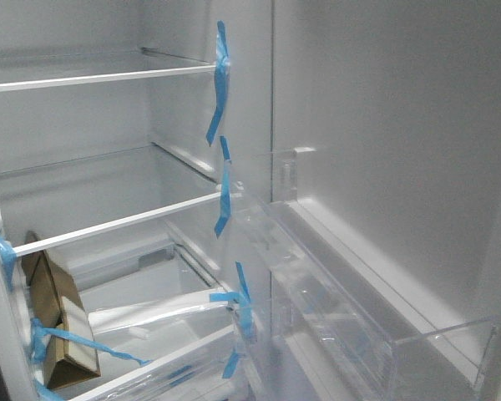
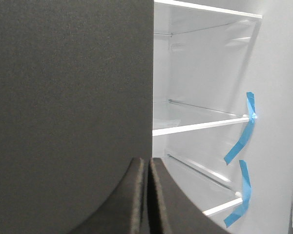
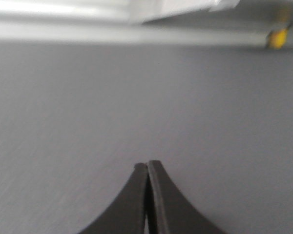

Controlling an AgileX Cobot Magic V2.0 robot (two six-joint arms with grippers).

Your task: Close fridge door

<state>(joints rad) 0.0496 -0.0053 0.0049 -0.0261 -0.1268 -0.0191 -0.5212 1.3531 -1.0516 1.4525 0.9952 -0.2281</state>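
Fridge door stands swung open on the right of the front view, its white inner lining facing the camera and a clear plastic shelf bin running along its lower part. To the left of it the fridge interior lies open: white-edged glass shelves stacked one above another, their front corners held with strips of blue tape, and a brown cardboard box leaning at the lower left, also taped.

In the left wrist view the left end effector has its two dark fingers pressed together, close to a matte dark grey panel whose straight vertical edge borders the lit shelves.

In the right wrist view the right end effector is likewise pressed together, close to a plain grey face that fills the frame; a blurred yellow object shows at the far corner.
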